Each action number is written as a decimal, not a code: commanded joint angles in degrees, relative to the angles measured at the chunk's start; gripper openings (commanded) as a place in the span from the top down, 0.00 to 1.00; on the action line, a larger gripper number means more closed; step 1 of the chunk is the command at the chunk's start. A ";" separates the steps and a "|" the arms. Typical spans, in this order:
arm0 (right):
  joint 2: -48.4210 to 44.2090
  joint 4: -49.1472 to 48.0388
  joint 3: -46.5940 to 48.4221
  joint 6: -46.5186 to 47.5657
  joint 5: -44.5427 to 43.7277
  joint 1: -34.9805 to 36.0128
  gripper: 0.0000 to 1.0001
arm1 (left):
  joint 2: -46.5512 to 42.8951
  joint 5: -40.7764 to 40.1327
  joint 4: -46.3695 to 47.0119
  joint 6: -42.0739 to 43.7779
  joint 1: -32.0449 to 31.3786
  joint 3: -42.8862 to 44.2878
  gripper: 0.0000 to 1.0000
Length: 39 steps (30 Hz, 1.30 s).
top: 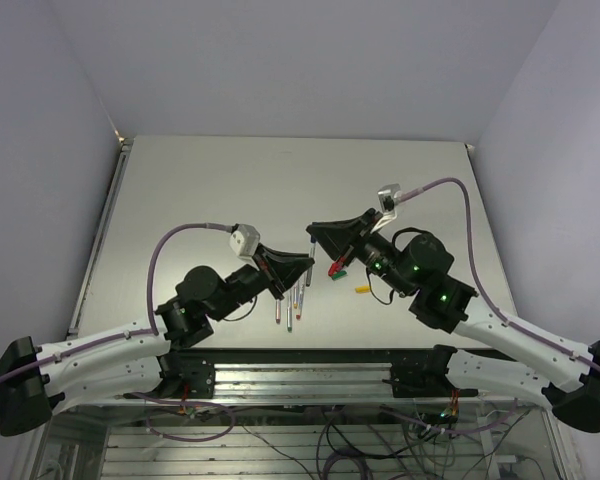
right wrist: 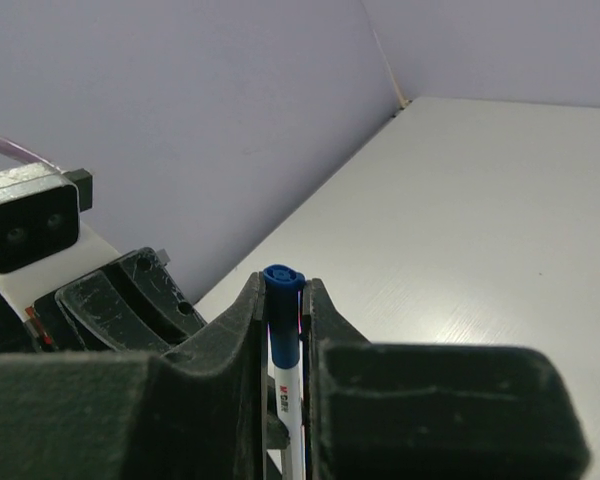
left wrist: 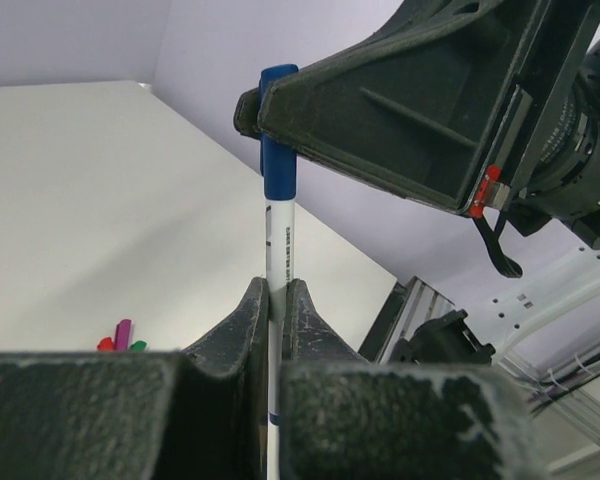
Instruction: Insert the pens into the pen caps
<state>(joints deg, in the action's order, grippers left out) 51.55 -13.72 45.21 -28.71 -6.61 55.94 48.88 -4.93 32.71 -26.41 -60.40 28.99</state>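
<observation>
Left hand [left wrist: 277,298], its matte black, grainy fingers [left wrist: 242,335] tapering to wedges, is pinched tight on a thin, smooth white pen [left wrist: 278,245]. The barrel rises straight out of the fingertips, its long axis running across the hand's reach with the capped end pointing up. Right hand [right wrist: 283,292], of the same rough black plastic, clamps the glossy dark blue cap [right wrist: 281,335] sitting on that end, over the pale table [top: 230,180].
</observation>
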 commanded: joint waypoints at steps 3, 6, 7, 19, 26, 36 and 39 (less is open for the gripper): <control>3.50 10.05 -3.66 -3.91 8.80 1.14 1.00 | -0.34 -5.21 13.69 0.00 4.30 3.00 0.93; 4.30 10.61 -4.37 -4.98 9.84 1.12 1.00 | 0.17 -4.11 13.60 -0.45 5.89 3.91 0.93; 4.62 10.64 -4.62 -5.23 10.08 1.14 1.00 | 0.36 -3.72 13.51 -0.72 6.37 4.23 0.93; 8.29 7.65 1.35 0.05 3.70 1.24 1.00 | 1.91 -2.95 -1.34 -4.02 7.07 5.96 0.93; 7.65 4.12 7.05 7.32 -7.35 1.10 0.70 | 4.11 -2.64 -5.74 -8.74 7.06 0.89 0.93; 2.52 5.05 6.40 9.49 -19.01 1.10 0.43 | 4.79 -9.02 -11.56 -10.24 10.29 -3.14 0.93; 0.51 7.25 4.61 7.68 -22.61 1.11 0.42 | 5.38 -5.83 -13.01 -10.66 15.70 -3.35 0.93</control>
<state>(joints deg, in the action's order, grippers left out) 54.48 -8.97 51.05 -20.38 -22.68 56.88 53.98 -11.05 21.10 -36.10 -50.11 26.04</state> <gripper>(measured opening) 0.579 0.104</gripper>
